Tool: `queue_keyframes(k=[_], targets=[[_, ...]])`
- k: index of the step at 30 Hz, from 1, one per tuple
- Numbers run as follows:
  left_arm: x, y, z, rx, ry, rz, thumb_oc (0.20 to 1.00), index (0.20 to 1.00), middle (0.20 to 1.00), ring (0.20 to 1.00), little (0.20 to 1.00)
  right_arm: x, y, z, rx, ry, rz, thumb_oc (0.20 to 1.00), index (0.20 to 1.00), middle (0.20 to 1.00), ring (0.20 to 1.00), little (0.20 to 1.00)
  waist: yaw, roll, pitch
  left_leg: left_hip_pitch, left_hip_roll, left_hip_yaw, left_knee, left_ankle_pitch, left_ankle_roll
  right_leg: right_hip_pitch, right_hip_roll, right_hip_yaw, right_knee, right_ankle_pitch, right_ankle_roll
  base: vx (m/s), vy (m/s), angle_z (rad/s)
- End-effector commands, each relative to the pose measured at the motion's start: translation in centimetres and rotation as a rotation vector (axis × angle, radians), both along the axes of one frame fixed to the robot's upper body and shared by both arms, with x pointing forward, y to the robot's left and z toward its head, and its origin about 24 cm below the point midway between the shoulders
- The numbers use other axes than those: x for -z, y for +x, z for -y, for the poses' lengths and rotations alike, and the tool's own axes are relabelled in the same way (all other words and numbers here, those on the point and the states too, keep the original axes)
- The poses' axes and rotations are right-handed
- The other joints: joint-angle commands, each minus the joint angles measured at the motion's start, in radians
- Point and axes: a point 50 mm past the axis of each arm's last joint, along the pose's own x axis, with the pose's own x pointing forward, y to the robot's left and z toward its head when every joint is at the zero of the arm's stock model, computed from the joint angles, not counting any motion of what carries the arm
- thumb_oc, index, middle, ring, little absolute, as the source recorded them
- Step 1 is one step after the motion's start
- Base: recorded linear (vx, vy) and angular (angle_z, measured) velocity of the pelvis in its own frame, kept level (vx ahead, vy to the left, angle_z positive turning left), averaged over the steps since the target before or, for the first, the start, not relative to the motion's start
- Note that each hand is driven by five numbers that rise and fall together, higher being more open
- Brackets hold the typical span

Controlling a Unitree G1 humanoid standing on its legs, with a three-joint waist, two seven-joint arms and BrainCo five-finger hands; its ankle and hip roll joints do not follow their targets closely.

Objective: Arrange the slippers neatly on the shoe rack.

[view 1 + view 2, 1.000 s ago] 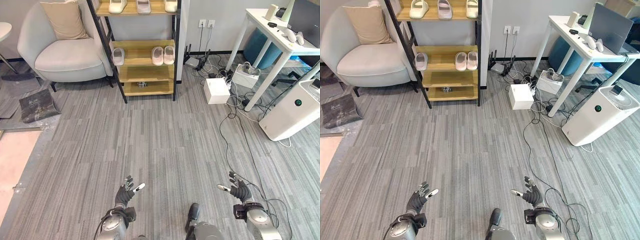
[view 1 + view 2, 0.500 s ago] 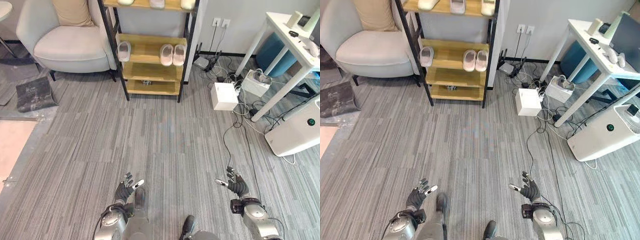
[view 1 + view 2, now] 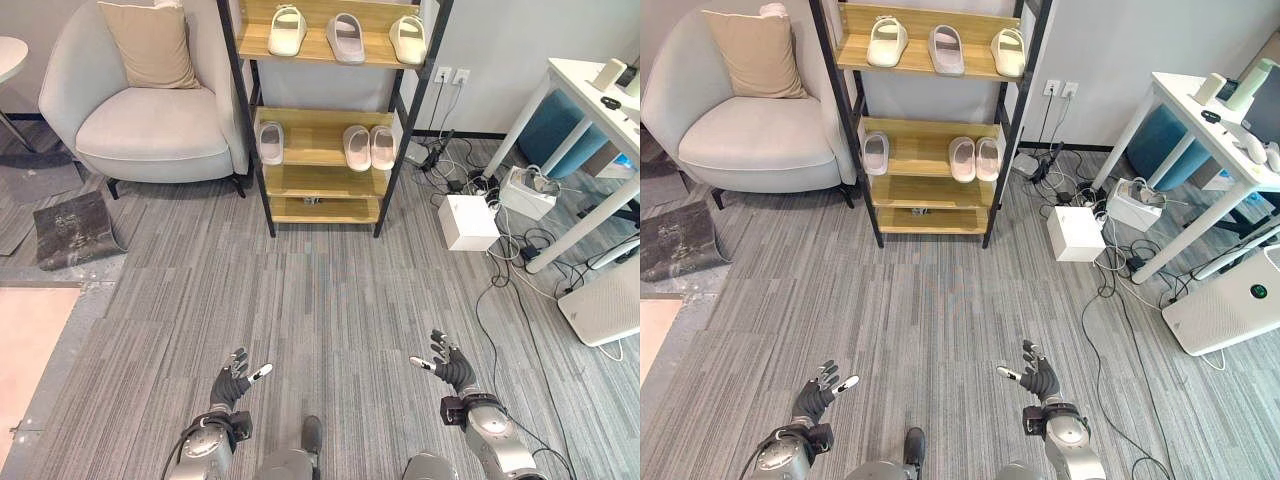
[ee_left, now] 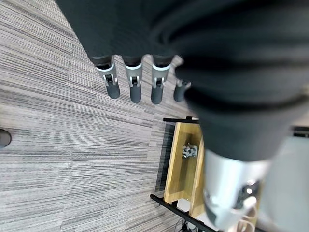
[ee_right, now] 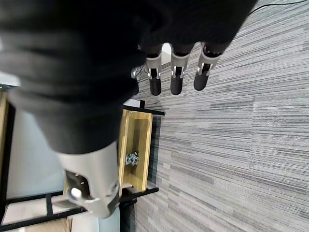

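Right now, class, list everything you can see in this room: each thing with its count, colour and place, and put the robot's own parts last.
shoe rack: one, wooden shelves, black frame, against the far wall.
slippers: six, pale; three on the top shelf, three on the shelf below, two paired, one apart at left.
armchair: one, light grey, left of the rack.
cushion: one, beige, on the armchair.
white boxes: two, on the floor right of the rack.
white table: one, far right.
air purifier: one, white, right.
left hand: open, high over the floor.
right hand: open, high over the floor.

Right hand (image 5: 175,72): fingers straight, empty, above grey carpet (image 5: 227,159);
Shoe rack (image 5: 136,150): wooden shelf, small dark object (image 5: 130,158) on it
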Motion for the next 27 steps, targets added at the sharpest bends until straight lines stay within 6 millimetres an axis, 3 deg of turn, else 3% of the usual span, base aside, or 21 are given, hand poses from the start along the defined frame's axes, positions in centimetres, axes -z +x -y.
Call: queue_keyframes(k=[1, 2, 4, 5, 6, 7, 10, 12, 13, 14, 15, 16, 18, 20, 21, 22, 23, 24, 26, 27], targets=[[-1.6, 1.5, 0.6, 0.043, 0.013, 0.108, 1.000, 1.000, 1.000, 1.000, 1.000, -1.8, 1.4, 1.8, 0.016, -0.045, 0.088, 1.000, 1.000, 1.000, 1.000, 1.000, -0.017, -0.001, 0.028, 0.043, 0.039, -0.058, 0.053, -0.100, -0.071, 0.055, 0.086, -0.038, -0.244, 0.172, -0.023, 0.34, -0.084, 0.08], [-1.8, 1.8, 0.5, 0.045, 0.024, 0.116, 1.000, 1.000, 1.000, 1.000, 1.000, -1.7, 1.2, 1.9, 0.021, -0.050, 0.080, 1.000, 1.000, 1.000, 1.000, 1.000, -0.030, -0.009, 0.027, 0.075, 0.038, -0.067, 0.039, -0.117, -0.082, 0.019, 0.098, -0.043, -0.368, 0.213, -0.007, 0.34, -0.081, 0.15], [-1.9, 1.9, 0.4, 0.043, 0.027, 0.121, 1.000, 1.000, 1.000, 1.000, 1.000, -1.6, 1.1, 2.0, 0.022, -0.052, 0.077, 1.000, 1.000, 1.000, 1.000, 1.000, -0.036, -0.008, 0.027, 0.091, 0.045, -0.072, 0.035, -0.128, -0.089, 0.009, 0.103, -0.060, -0.420, 0.236, 0.000, 0.40, -0.094, 0.19], [-2.3, 2.4, 0.2, 0.037, 0.038, 0.135, 1.000, 1.000, 1.000, 1.000, 1.000, -1.5, 0.9, 2.1, 0.026, -0.061, 0.072, 1.000, 1.000, 1.000, 1.000, 1.000, -0.051, -0.016, 0.022, 0.122, 0.046, -0.079, 0.035, -0.160, -0.098, -0.013, 0.107, -0.056, -0.455, 0.258, 0.011, 0.41, -0.098, 0.09], [-2.2, 2.4, 0.2, 0.037, 0.038, 0.135, 1.000, 1.000, 1.000, 1.000, 1.000, -1.5, 0.9, 2.1, 0.026, -0.061, 0.072, 1.000, 1.000, 1.000, 1.000, 1.000, -0.051, -0.014, 0.023, 0.124, 0.047, -0.079, 0.036, -0.162, -0.098, -0.011, 0.109, -0.056, -0.455, 0.258, 0.011, 0.58, -0.133, 0.17], [-1.8, 2.1, 0.3, 0.030, 0.025, 0.117, 1.000, 1.000, 1.000, 1.000, 1.000, -1.2, 0.3, 2.2, 0.031, -0.053, 0.054, 1.000, 1.000, 1.000, 1.000, 1.000, -0.056, -0.025, 0.009, 0.156, 0.044, -0.086, 0.055, -0.204, -0.103, 0.012, 0.121, -0.042, -0.454, 0.253, -0.005, 0.30, -0.068, 0.18], [-1.6, 2.0, 0.5, 0.027, 0.018, 0.111, 1.000, 1.000, 1.000, 1.000, 1.000, -1.0, 0.0, 2.5, 0.035, -0.056, 0.046, 1.000, 1.000, 1.000, 1.000, 1.000, -0.062, -0.025, -0.001, 0.174, 0.050, -0.091, 0.078, -0.227, -0.110, 0.029, 0.135, -0.039, -0.454, 0.244, -0.016, 0.36, -0.087, 0.32], [-1.4, 2.0, 0.8, -0.002, -0.012, 0.105, 1.000, 1.000, 1.000, 1.000, 1.000, -1.1, -0.2, 3.6, 0.063, -0.069, 0.047, 1.000, 1.000, 1.000, 1.000, 1.000, -0.060, -0.011, -0.010, 0.132, 0.064, -0.108, 0.274, -0.192, -0.158, 0.087, 0.181, -0.063, -0.450, 0.205, -0.060, 0.46, -0.156, 0.17], [-1.4, 2.0, 0.8, -0.002, -0.012, 0.106, 1.000, 1.000, 1.000, 1.000, 1.000, -1.1, -0.2, 3.6, 0.063, -0.068, 0.047, 1.000, 1.000, 1.000, 1.000, 1.000, -0.062, -0.015, -0.013, 0.127, 0.060, -0.110, 0.274, -0.188, -0.157, 0.084, 0.176, -0.065, -0.450, 0.206, -0.060, 0.37, -0.155, 0.14], [-1.4, 2.2, 0.9, -0.003, -0.019, 0.114, 1.000, 1.000, 1.000, 1.000, 1.000, -1.2, -0.2, 4.1, 0.064, -0.076, 0.047, 1.000, 1.000, 1.000, 1.000, 1.000, -0.053, -0.017, 0.004, 0.049, 0.057, -0.111, 0.444, -0.144, -0.189, 0.123, 0.188, -0.066, -0.460, 0.177, -0.085, 0.13, -0.065, 0.04], [-1.5, 2.2, 0.9, -0.003, -0.018, 0.114, 1.000, 1.000, 1.000, 1.000, 1.000, -1.2, -0.2, 4.1, 0.064, -0.075, 0.048, 1.000, 1.000, 1.000, 1.000, 1.000, -0.057, -0.021, 0.002, 0.044, 0.052, -0.113, 0.442, -0.139, -0.188, 0.119, 0.183, -0.068, -0.459, 0.178, -0.085, 0.27, -0.136, 0.00], [-1.8, 2.6, 0.9, -0.004, -0.025, 0.134, 1.000, 1.000, 1.000, 1.000, 1.000, -1.5, 0.1, 4.5, 0.070, -0.082, 0.056, 1.000, 1.000, 1.000, 1.000, 1.000, -0.037, -0.029, 0.026, -0.033, 0.057, -0.110, 0.552, -0.088, -0.217, 0.157, 0.196, -0.072, -0.465, 0.145, -0.109, 0.11, -0.064, -0.19], [-1.9, 2.8, 0.9, -0.003, -0.025, 0.139, 1.000, 1.000, 1.000, 1.000, 1.000, -1.6, 0.3, 4.5, 0.069, -0.085, 0.060, 1.000, 1.000, 1.000, 1.000, 1.000, -0.033, -0.038, 0.033, -0.068, 0.050, -0.108, 0.552, -0.080, -0.215, 0.167, 0.192, -0.077, -0.469, 0.136, -0.112, 0.15, -0.062, -0.24], [-1.9, 2.8, 0.7, -0.006, -0.021, 0.139, 1.000, 1.000, 1.000, 1.000, 1.000, -1.7, 0.5, 4.6, 0.072, -0.086, 0.062, 1.000, 1.000, 1.000, 1.000, 1.000, -0.010, -0.051, 0.043, -0.142, 0.056, -0.085, 0.462, -0.127, -0.185, 0.199, 0.196, -0.074, -0.485, 0.109, -0.105, 0.28, -0.009, 0.25], [-1.9, 2.8, 0.7, -0.006, -0.021, 0.139, 1.000, 1.000, 1.000, 1.000, 1.000, -1.7, 0.5, 4.6, 0.072, -0.086, 0.062, 1.000, 1.000, 1.000, 1.000, 1.000, -0.011, -0.052, 0.042, -0.143, 0.056, -0.085, 0.461, -0.127, -0.185, 0.199, 0.195, -0.075, -0.485, 0.109, -0.105, 0.41, 0.084, 0.23], [-1.7, 2.3, 0.4, -0.009, -0.011, 0.124, 1.000, 1.000, 1.000, 1.000, 1.000, -1.6, 0.4, 4.5, 0.066, -0.088, 0.059, 1.000, 1.000, 1.000, 1.000, 1.000, 0.001, -0.054, 0.034, -0.163, 0.086, -0.076, 0.302, -0.119, -0.167, 0.221, 0.203, -0.063, -0.490, 0.090, -0.094, 0.23, 0.065, 0.06], [-1.7, 2.3, 0.4, -0.009, -0.011, 0.124, 1.000, 1.000, 1.000, 1.000, 1.000, -1.6, 0.4, 4.5, 0.066, -0.088, 0.059, 1.000, 1.000, 1.000, 1.000, 1.000, 0.002, -0.055, 0.034, -0.162, 0.086, -0.076, 0.301, -0.119, -0.167, 0.222, 0.203, -0.063, -0.490, 0.090, -0.094, 0.37, 0.136, -0.03], [-1.4, 2.0, 0.3, -0.012, 0.001, 0.104, 1.000, 1.000, 1.000, 1.000, 1.000, -1.5, 0.3, 4.2, 0.060, -0.084, 0.058, 1.000, 1.000, 1.000, 1.000, 1.000, 0.012, -0.042, 0.033, -0.185, 0.131, -0.087, 0.195, -0.038, -0.174, 0.241, 0.219, -0.055, -0.495, 0.076, -0.088, 0.22, 0.111, -0.03], [-1.4, 1.8, 0.1, 0.000, 0.021, 0.090, 1.000, 1.000, 1.000, 1.000, 1.000, -1.6, 0.5, 4.0, 0.049, -0.094, 0.063, 1.000, 1.000, 1.000, 1.000, 1.000, 0.028, -0.036, 0.027, -0.227, 0.169, -0.107, 0.040, 0.059, -0.188, 0.272, 0.229, -0.048, -0.496, 0.049, -0.081, 0.38, 0.183, -0.15], [-1.4, 1.8, 0.1, -0.001, 0.021, 0.090, 1.000, 1.000, 1.000, 1.000, 1.000, -1.6, 0.5, 4.0, 0.049, -0.094, 0.063, 1.000, 1.000, 1.000, 1.000, 1.000, 0.028, -0.037, 0.027, -0.224, 0.169, -0.106, 0.036, 0.061, -0.188, 0.273, 0.229, -0.048, -0.496, 0.048, -0.080, 0.42, 0.261, -0.13]])
